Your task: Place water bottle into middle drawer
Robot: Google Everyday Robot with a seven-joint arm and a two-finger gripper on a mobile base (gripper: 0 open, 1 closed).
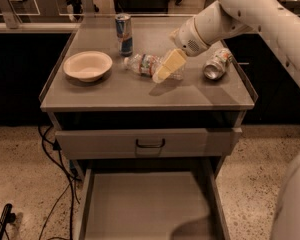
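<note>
The water bottle (146,64) lies on its side in the middle of the cabinet top, cap to the left, its red-green-white label showing. My gripper (162,73) reaches in from the upper right on a white arm and hangs over the bottle's right end, its cream fingers (169,65) pointing down-left and covering that end. The middle drawer (145,204) stands pulled out below, its flat grey floor bare.
A tall blue-and-silver can (123,34) stands behind the bottle. A white bowl (87,65) sits at the left. A silver can (217,64) lies at the right. The drawer front with a black loop handle (150,143) is above the open drawer. Cables (55,154) trail at the left.
</note>
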